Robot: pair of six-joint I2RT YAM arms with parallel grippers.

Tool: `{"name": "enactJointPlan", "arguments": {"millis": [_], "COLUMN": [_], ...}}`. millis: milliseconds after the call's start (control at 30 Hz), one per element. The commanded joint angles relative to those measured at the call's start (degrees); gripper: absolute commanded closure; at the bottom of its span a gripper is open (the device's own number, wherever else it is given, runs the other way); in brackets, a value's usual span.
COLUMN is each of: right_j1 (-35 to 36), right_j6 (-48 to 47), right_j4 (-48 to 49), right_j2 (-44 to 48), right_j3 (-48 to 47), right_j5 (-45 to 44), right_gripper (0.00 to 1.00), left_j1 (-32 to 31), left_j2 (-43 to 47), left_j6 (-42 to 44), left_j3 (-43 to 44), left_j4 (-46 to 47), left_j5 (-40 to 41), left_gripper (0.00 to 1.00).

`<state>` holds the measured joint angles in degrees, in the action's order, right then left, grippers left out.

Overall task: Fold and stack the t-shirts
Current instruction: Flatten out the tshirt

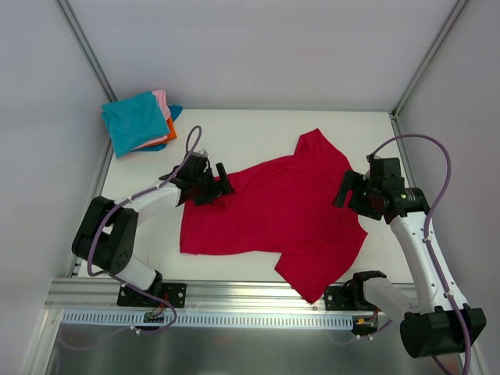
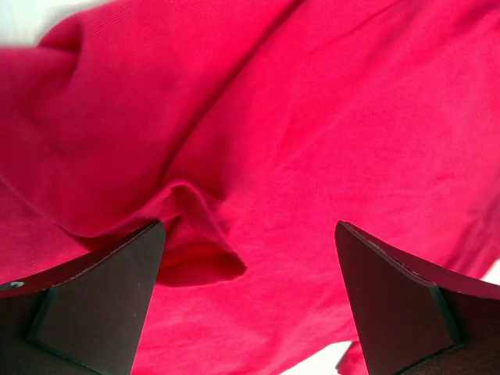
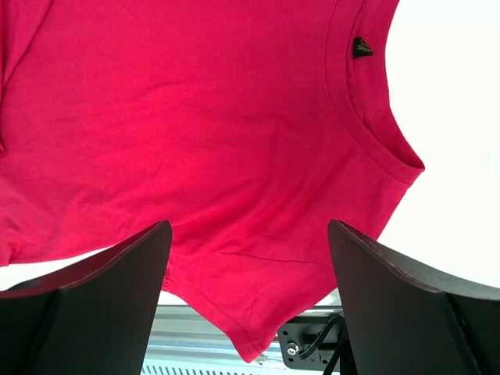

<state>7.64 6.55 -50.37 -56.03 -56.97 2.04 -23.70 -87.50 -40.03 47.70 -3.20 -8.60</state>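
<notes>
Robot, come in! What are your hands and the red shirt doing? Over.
Left gripper open over red t-shirt. Right gripper open, holding nothing. Shirt spread, unfolded. Nothing blocking.

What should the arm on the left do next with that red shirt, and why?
Probably lower and close the left fingers on the raised wrinkle of the red t-shirt: they hang open right over that edge, holding nothing, and the shirt lies spread and unfolded.

- white table top (image 1: 258, 129), matte, lit evenly
- pale enclosure walls (image 1: 258, 47) at the back and both sides, with thin metal corner posts (image 1: 84, 43)
- silver aluminium rail (image 1: 234, 293) along the near edge
- white slotted cable duct (image 1: 234, 319) just below that rail
</notes>
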Motion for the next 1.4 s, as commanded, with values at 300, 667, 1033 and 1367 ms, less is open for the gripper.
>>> {"name": "enactJointPlan", "arguments": {"millis": [300, 667, 1033, 1367], "right_j1": [0.01, 0.01, 0.01, 0.01], "right_j6": [-0.83, -1.01, -1.1, -1.1], "right_j4": [0.71, 1.06, 1.41, 1.76], "right_j2": [1.19, 0.92, 0.66, 0.13], "right_j3": [1.16, 1.95, 2.3, 2.56], "right_j5": [-0.64, -0.73, -0.55, -0.02], "right_gripper": [0.14, 0.14, 0.14, 0.14], "left_j1": [-1.08, -1.52, -1.52, -3.1], "left_j2": [0.05, -0.12, -0.47, 3.74], "left_j6": [0.83, 0.3, -0.4, -0.14], "left_j3": [1.43, 1.78, 1.87, 1.95], "left_j4": [-6.64, -9.45, -9.89, -9.37], "left_j5": [8.16, 13.35, 14.75, 19.31], "left_gripper": [0.21, 0.57, 0.92, 1.0]}}
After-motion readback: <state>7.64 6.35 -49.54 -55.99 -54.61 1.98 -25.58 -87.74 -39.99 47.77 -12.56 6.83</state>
